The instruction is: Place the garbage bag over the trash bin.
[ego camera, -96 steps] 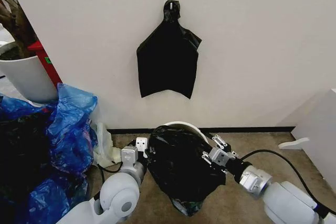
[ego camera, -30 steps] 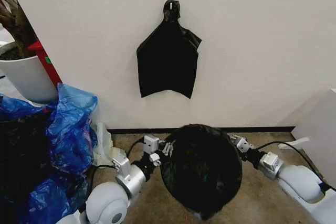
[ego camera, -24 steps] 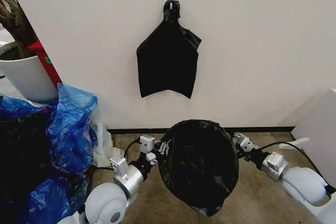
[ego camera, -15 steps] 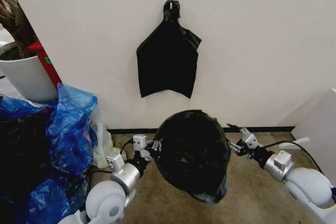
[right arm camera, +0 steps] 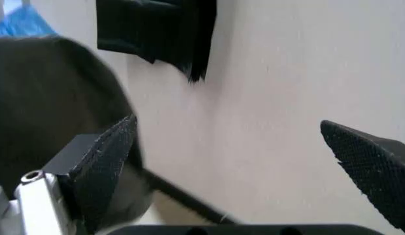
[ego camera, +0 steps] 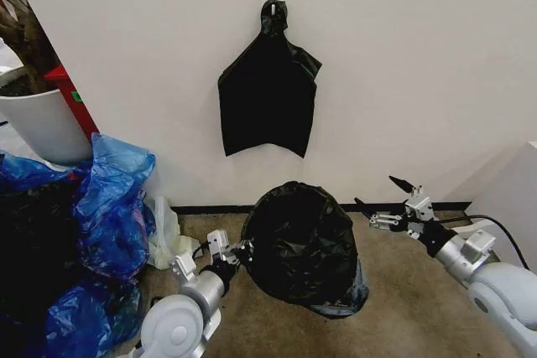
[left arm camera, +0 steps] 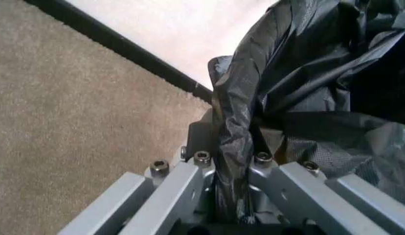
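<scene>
Fingers of the left gripper [ego camera: 237, 251] were pinched tight on the edge of the garbage bag [ego camera: 299, 242], while the right gripper [ego camera: 384, 198] hung with its fingers spread wide apart, off to the bag's right and not touching it. Around them were a heap of blue plastic bags [ego camera: 109, 207] and a white plant pot [ego camera: 44, 126] on the left, and another black bag [ego camera: 267, 90] hung on the wall [ego camera: 419, 64] above. Half a second before, the right gripper was up against the bag; now the bag sat low on the brown carpet [ego camera: 411, 291] by the wall, upright with its round open top facing up, and I could not see the trash bin under it.
</scene>
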Controlling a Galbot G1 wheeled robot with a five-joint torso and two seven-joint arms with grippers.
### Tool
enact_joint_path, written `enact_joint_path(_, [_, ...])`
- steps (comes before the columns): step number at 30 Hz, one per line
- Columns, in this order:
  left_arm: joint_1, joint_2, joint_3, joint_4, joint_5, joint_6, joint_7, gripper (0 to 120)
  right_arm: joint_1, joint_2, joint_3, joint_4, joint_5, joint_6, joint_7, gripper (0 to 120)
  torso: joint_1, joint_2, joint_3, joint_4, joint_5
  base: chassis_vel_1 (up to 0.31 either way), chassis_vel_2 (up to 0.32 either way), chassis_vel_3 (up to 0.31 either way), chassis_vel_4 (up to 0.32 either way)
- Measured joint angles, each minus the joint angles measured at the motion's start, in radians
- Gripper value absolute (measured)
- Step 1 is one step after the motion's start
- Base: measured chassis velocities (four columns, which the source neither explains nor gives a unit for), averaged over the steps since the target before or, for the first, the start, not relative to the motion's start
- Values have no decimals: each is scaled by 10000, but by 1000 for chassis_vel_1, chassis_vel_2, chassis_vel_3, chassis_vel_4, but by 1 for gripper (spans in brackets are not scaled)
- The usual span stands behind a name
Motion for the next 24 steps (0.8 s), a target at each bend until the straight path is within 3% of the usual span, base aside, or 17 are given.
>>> enact_joint_path(3, [-198,-198,-24,160,-546,-18,-498,0,-1112,282,552,377,1284,-314,22,100,0,0,-1,-12,-1,0,0,0,0])
enact_joint_path(7, [-256,-308,-67,338,-720,-19,-680,0,-1547,491,826,600,2398,-623,223,100,0,0,-1,-4,0,0,0,0,0])
enact_joint_path(15, [-530,-262,-331,734,-1119,-149,-1242,0,-2190,661,1175,1659,5789,-2374,895,100,0,0,0,0,0,0,0,0,0])
enact_joint_path(19, [-674,-227,-497,745,-1700,-152,-1523,0,-2513,946,906,2919,8132,-3966,2615,100,0,0,0,-3,-3,0,0,0,0])
enact_joint_path(20, [-674,-227,-497,745,-1700,-152,-1523,0,-2513,946,906,2919,8132,-3966,2615,100,0,0,0,-3,-3,0,0,0,0])
enact_joint_path(24, [-754,-224,-612,729,-2010,-116,-1622,0,-1968,1448,-21,3469,9431,-4892,4813,100,0,0,0,-2,4,0,0,0,0])
